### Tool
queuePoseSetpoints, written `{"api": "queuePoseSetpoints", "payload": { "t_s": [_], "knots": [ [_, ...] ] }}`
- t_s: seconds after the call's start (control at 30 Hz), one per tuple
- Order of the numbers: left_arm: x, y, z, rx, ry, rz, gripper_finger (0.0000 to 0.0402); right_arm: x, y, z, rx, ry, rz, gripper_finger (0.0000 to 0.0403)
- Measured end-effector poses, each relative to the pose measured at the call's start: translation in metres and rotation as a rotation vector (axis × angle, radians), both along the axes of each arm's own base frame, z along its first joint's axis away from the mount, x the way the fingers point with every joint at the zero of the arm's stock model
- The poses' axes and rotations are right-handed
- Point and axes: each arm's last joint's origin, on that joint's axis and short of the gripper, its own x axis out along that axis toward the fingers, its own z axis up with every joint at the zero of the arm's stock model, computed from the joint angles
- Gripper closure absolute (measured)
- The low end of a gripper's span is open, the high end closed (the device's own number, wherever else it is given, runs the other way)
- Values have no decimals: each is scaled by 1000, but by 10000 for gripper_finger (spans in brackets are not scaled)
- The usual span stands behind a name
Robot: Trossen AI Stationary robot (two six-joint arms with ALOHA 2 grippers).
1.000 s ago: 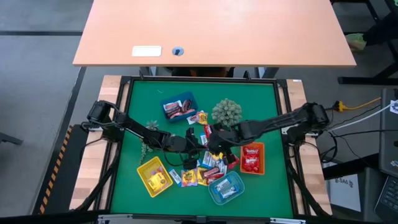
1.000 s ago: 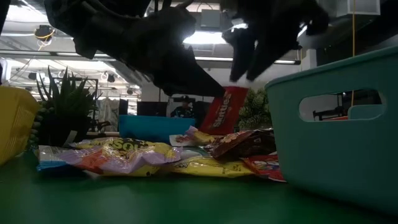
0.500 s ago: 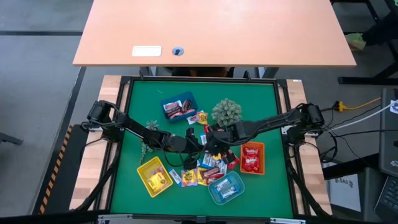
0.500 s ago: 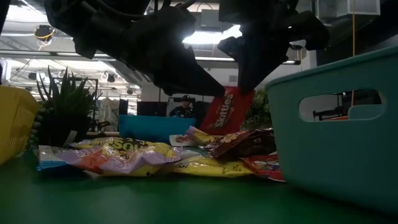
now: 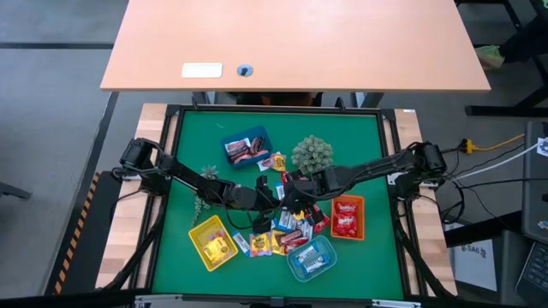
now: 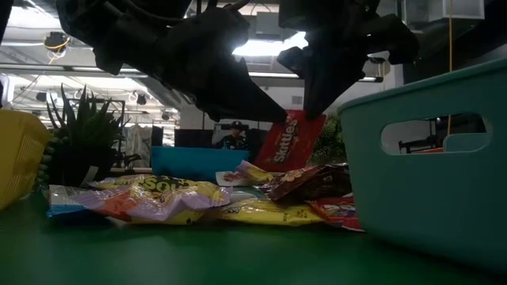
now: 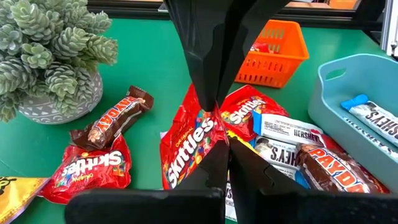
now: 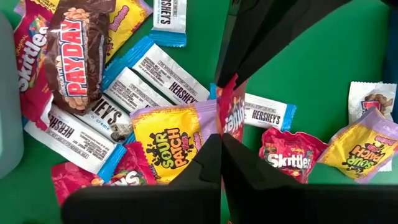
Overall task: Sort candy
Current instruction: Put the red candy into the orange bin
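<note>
Since the earlier frame, the right gripper (image 6: 317, 111) has clenched onto the shiny red Skittles packet (image 6: 289, 142), also pinched by the left gripper (image 6: 273, 115), above the central candy pile (image 5: 287, 233), probably a handover.

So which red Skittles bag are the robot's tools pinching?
The upright Skittles pack in the middle of the pile: both the left tool and right tool are shut on it, while the other red Skittles bags lie flat, untouched.
</note>
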Motion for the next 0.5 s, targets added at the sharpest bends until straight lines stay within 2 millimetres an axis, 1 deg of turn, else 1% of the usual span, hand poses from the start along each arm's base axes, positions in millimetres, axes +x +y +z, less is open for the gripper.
{"api": "queuePoseSetpoints", "payload": {
  "t_s": [0.13,0.2,0.5],
  "knots": [
    [0,0,0,-1,0,0,400,0,0,0,0,0,0,401],
    [0,0,0,-3,-1,1,391,0,0,0,0,0,0,401],
    [0,0,0,-9,-1,4,301,-2,0,2,-1,3,0,402]
  ]
}}
